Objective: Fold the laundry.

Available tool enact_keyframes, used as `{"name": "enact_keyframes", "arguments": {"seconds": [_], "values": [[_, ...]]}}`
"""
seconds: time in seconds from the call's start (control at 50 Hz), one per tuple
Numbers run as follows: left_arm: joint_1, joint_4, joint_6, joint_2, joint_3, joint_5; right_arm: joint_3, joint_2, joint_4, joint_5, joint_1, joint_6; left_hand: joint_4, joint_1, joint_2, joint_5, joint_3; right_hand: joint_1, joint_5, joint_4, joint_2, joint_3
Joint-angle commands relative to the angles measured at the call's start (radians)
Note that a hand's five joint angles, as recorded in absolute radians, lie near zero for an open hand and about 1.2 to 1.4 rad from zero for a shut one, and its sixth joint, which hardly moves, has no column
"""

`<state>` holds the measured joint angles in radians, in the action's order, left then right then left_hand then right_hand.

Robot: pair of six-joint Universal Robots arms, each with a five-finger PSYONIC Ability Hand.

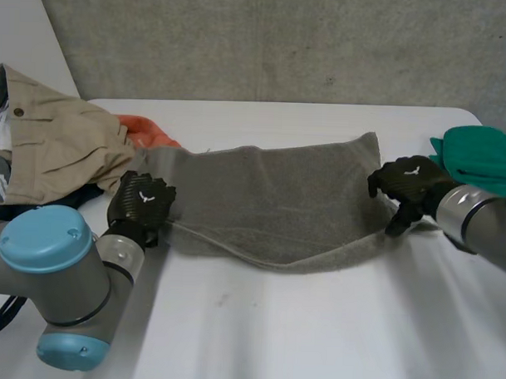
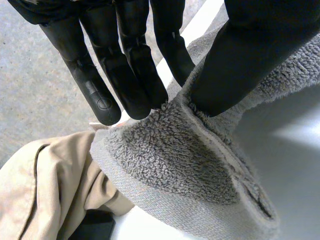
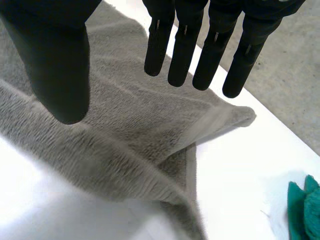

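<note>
Head view: the towel [image 1: 269, 202] stretches lengthwise between both hands; the left hand [image 1: 141, 200] pinches one end, and the right hand [image 1: 409, 185] hovers open over the other.

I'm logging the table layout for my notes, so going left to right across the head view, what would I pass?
Beige garment → left hand → grey towel → right hand → green cloth.
</note>
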<state>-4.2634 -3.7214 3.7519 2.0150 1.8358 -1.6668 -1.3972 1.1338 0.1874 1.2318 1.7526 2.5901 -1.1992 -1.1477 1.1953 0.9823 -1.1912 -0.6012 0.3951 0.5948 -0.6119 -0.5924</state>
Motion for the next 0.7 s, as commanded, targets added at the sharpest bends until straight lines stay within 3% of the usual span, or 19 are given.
{"name": "enact_keyframes", "arguments": {"seconds": [0.02,0.16,0.4,0.44,0.48,0.5,0.6,0.7], "values": [[-0.01,0.001,-0.004,-0.001,0.016,0.002,0.184,-0.078,0.187,-0.011,-0.036,-0.144,-0.197,-0.249,0.201,0.239,-0.205,0.013,0.019,-0.006,0.023,0.004],[-0.015,0.011,-0.006,-0.002,0.011,0.002,0.236,-0.163,0.242,0.017,-0.047,-0.329,-0.197,-0.249,0.201,0.239,-0.205,0.054,-0.022,-0.047,0.065,0.045],[-0.033,0.049,-0.02,-0.004,-0.015,0.004,0.164,-0.242,0.172,0.015,-0.088,-0.274,-0.197,-0.249,0.201,0.239,-0.205,0.036,-0.005,-0.03,0.047,0.028],[-0.036,0.061,-0.026,-0.004,-0.018,0.004,0.156,-0.258,0.126,0.015,-0.088,-0.266,-0.197,-0.249,0.201,0.239,-0.205,-0.104,0.135,0.11,-0.093,-0.113],[-0.041,0.084,-0.037,-0.004,-0.023,0.007,0.152,-0.275,0.028,0.017,-0.091,-0.23,-0.063,-0.114,0.067,0.105,-0.071,-0.715,0.747,0.722,-0.705,-0.724],[-0.043,0.09,-0.04,-0.004,-0.023,0.009,0.149,-0.278,-0.005,0.018,-0.091,-0.214,0.002,-0.05,0.002,0.041,-0.006,-0.794,0.826,0.801,-0.784,-0.803],[-0.067,0.173,-0.047,-0.004,-0.026,0.036,0.052,-0.25,-0.129,0.018,-0.096,-0.075,0.486,0.434,-0.482,-0.443,0.478,-0.795,0.827,0.802,-0.784,-0.804],[-0.127,0.241,-0.052,-0.021,-0.012,0.087,-0.057,-0.164,-0.164,-0.015,-0.099,-0.088,0.496,0.444,-0.492,-0.453,0.488,-0.795,0.827,0.802,-0.784,-0.804]]}}
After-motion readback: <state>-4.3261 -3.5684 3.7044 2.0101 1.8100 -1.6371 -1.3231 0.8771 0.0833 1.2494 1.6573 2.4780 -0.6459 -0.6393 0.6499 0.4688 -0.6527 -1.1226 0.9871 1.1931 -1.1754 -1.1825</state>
